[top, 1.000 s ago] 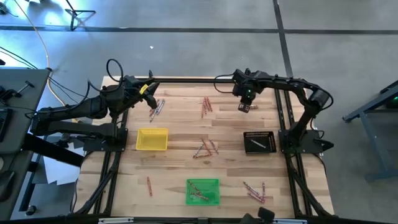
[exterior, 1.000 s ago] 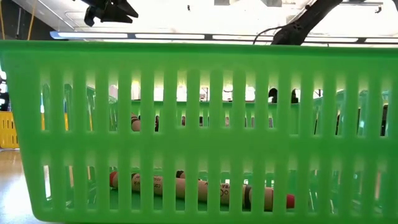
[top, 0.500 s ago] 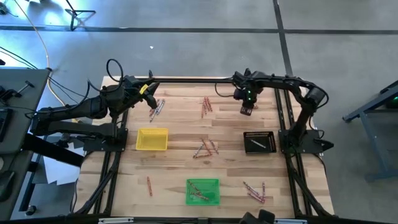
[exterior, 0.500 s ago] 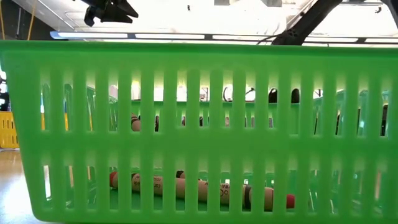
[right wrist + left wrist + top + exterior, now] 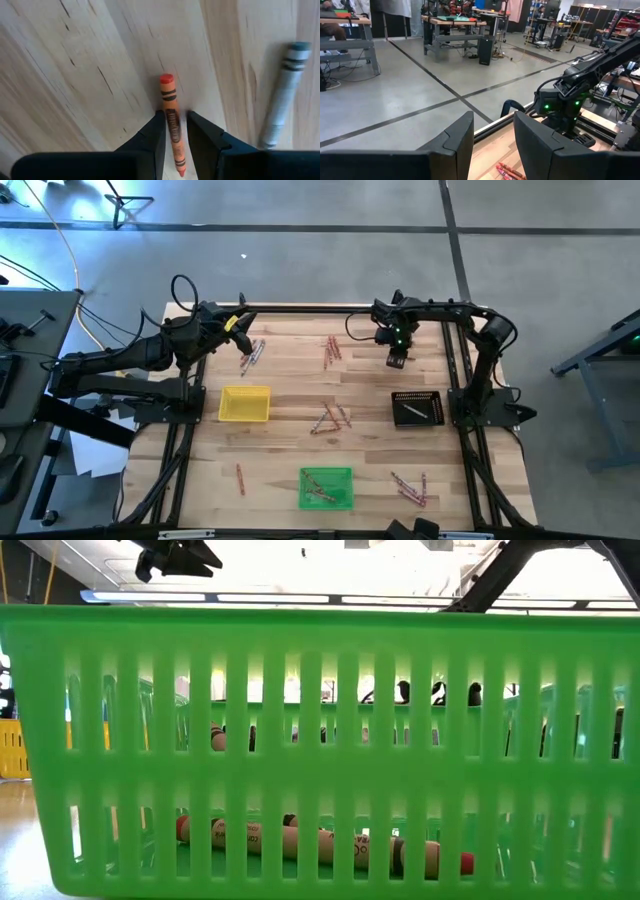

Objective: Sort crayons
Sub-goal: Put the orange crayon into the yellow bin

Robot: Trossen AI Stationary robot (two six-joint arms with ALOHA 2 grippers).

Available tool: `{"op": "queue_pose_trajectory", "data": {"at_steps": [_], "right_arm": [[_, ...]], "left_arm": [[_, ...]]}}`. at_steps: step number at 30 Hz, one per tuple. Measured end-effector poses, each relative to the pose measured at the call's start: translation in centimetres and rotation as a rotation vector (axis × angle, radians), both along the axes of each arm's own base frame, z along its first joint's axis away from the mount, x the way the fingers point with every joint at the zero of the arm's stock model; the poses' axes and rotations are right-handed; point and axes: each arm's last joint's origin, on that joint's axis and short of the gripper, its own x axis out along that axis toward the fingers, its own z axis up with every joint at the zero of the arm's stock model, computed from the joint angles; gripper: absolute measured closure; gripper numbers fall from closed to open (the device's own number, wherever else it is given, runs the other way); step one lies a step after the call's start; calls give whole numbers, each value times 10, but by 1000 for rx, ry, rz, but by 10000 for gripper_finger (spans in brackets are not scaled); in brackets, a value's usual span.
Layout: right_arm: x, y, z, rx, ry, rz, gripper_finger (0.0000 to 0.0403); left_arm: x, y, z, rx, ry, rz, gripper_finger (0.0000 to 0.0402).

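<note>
My right gripper (image 5: 174, 117) points down over the table's far right part (image 5: 397, 359), part open around an orange crayon (image 5: 169, 95). A pale grey crayon (image 5: 281, 95) lies on the wood beside it. Other crayons lie in loose groups at the far left (image 5: 252, 352), far middle (image 5: 331, 350), centre (image 5: 330, 418) and near right (image 5: 410, 488). Some crayons (image 5: 320, 845) lie in the green tray (image 5: 326, 471). My left gripper (image 5: 238, 323) hangs open above the far left corner, nothing between its fingers (image 5: 462, 142). My right gripper straddles the orange crayon by its two long sides (image 5: 171, 109) between its two fingers. The fingers come from above and lie across the crayon. Its flat end (image 5: 166, 79) sticks out past the fingers. Whether the crayon touches the wood, I cannot tell.
A yellow tray (image 5: 245, 389) stands left of centre and a black tray (image 5: 417, 395) right of centre, just nearer than my right gripper. One crayon (image 5: 240, 478) lies alone at the near left. The green tray's slotted wall (image 5: 320, 690) fills the low view.
My right gripper has sunk toward the table at the far right, tipping to point more steeply down, still part open, around the orange crayon.
</note>
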Motion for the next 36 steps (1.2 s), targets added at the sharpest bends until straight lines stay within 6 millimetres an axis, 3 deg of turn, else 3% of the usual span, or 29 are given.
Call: {"op": "queue_pose_trajectory", "data": {"at_steps": [6, 13, 23, 27, 32, 36], "right_arm": [[0, 0, 0, 0, -1, -3, 336], [1, 1, 0, 20, -18, -26, 394], [1, 5, 4, 114, -78, -130, 402], [1, 6, 22, 88, -152, -135, 401], [7, 4, 64, -16, -340, -163, 401], [16, 6, 101, -81, -592, -190, 402]], "left_arm": [[0, 0, 0, 0, 0, 0, 275], [0, 0, 0, 0, 0, 0, 275], [0, 0, 0, 0, 1, -4, 275], [1, -1, 0, -4, 1, -33, 275], [8, 2, -5, -4, 33, 10, 275], [22, 5, -17, -12, 117, 39, 275]]}}
